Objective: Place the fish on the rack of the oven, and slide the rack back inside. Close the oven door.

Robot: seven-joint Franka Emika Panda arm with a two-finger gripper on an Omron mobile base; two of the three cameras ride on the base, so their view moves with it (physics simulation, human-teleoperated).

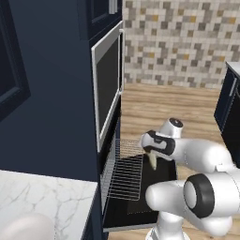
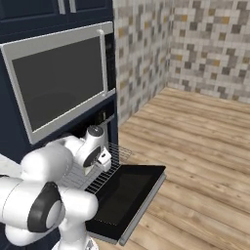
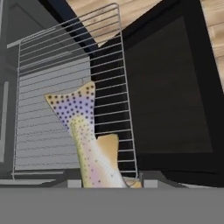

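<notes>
Left base view: I see the oven with its door dropped flat open and the rack pulled out over it. The gripper hangs above the rack's outer edge, the fish dangling pale from it.

Right base view: the gripper shows plainly at the rack, just below the arm's wrist. Rack sticks out over the open door; the steel-framed glass unit sits above. I can't make out the fish here, too small and hidden.

Hand view: the fish runs up from the bottom edge, spotted tail fanned over the rack. The fingers are wide apart with its body between them, the tips showing on either side of it. The fish looks held above the bars, not lying on them. Door lies to the right.
</notes>
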